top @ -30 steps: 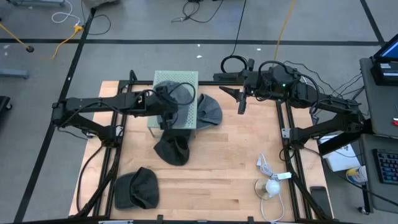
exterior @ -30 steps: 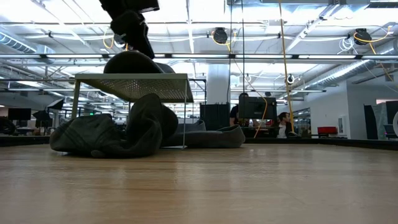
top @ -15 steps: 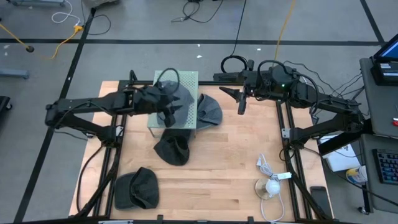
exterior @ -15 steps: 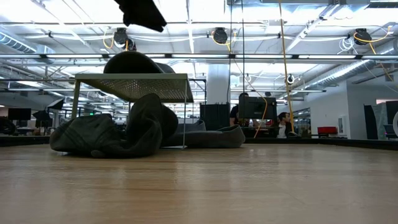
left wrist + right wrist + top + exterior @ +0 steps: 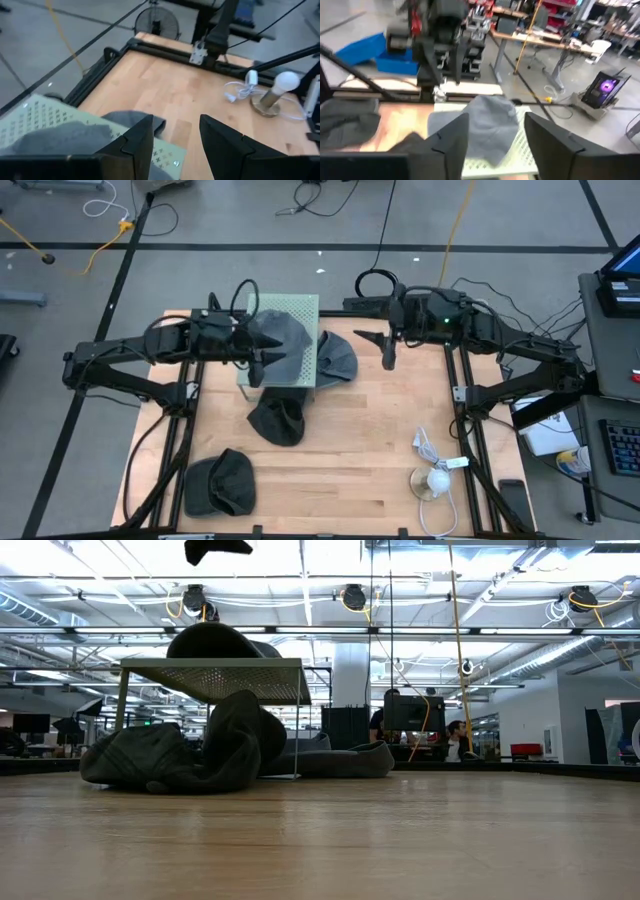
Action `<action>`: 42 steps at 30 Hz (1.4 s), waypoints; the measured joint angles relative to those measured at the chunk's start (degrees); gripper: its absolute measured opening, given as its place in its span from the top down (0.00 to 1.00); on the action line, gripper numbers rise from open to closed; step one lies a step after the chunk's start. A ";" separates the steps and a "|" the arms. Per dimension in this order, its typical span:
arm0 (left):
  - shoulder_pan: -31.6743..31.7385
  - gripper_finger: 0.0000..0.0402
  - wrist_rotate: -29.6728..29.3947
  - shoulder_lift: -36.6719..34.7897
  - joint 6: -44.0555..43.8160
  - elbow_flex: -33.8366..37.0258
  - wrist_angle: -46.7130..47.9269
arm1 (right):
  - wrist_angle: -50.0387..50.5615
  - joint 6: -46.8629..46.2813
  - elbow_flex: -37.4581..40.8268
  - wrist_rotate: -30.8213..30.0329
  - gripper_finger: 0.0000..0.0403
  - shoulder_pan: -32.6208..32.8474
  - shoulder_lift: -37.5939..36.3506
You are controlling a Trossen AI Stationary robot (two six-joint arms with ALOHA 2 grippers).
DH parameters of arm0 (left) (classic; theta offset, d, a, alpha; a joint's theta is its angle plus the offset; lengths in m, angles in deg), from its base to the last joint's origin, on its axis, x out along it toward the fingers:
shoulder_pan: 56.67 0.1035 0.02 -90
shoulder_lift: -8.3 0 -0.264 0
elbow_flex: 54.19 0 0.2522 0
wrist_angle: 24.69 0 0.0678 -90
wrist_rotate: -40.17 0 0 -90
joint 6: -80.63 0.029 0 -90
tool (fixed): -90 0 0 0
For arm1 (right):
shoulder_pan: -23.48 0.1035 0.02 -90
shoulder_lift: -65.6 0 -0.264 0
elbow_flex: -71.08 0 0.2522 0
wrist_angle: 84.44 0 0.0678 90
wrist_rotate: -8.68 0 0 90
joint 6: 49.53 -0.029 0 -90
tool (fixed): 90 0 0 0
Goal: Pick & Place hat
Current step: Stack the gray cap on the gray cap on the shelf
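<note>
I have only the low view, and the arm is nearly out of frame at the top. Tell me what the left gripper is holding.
Observer: Nothing. Its wrist view shows the left gripper open and empty.
Operator: Give me the position of the hat on the stand.
Observer: From above, the grey hat lies on top of the perforated stand, with the left gripper above the stand's left edge.
Operator: Report the right arm.
Observer: The right gripper hangs open to the right of the stand, holding nothing.
</note>
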 joint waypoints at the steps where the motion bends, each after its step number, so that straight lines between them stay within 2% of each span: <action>1: 0.02 0.59 0.66 -0.41 0.43 0.00 -0.57 | 1.02 0.04 0.00 -0.23 0.50 0.13 0.24; 7: 0.00 0.59 3.26 -3.26 1.62 0.00 -4.16 | 4.56 2.31 0.00 -2.99 0.31 1.96 2.84; 10: 0.02 0.59 3.47 -4.78 1.62 0.00 -4.29 | 5.81 4.21 0.00 -5.49 0.25 3.40 4.67; 13: 0.02 0.59 5.10 -6.30 1.42 0.00 -4.47 | 7.38 6.39 0.00 -8.67 0.22 4.97 6.82; 18: 0.00 0.59 6.44 -8.90 2.00 0.48 -5.40 | 11.73 6.90 0.02 -8.86 0.23 6.39 11.26; 23: 0.00 0.59 7.70 -13.75 0.99 8.93 -10.78 | 14.15 7.13 2.80 -8.88 0.23 6.42 14.53; 27: 0.00 0.59 7.08 -18.83 -1.45 17.60 -20.41 | 10.71 7.13 7.30 -8.87 0.23 6.37 15.30; 31: 0.00 0.59 4.58 -22.62 -3.19 22.93 -23.24 | 7.00 7.07 12.30 -8.68 0.23 6.36 15.32; 36: 0.00 0.59 4.36 -25.40 -4.06 26.07 -23.25 | -0.77 7.14 19.19 -8.93 0.23 6.29 15.30; 42: 0.00 0.59 4.38 -26.06 -5.00 26.60 -22.23 | -13.93 11.02 28.34 -10.36 0.23 6.20 15.30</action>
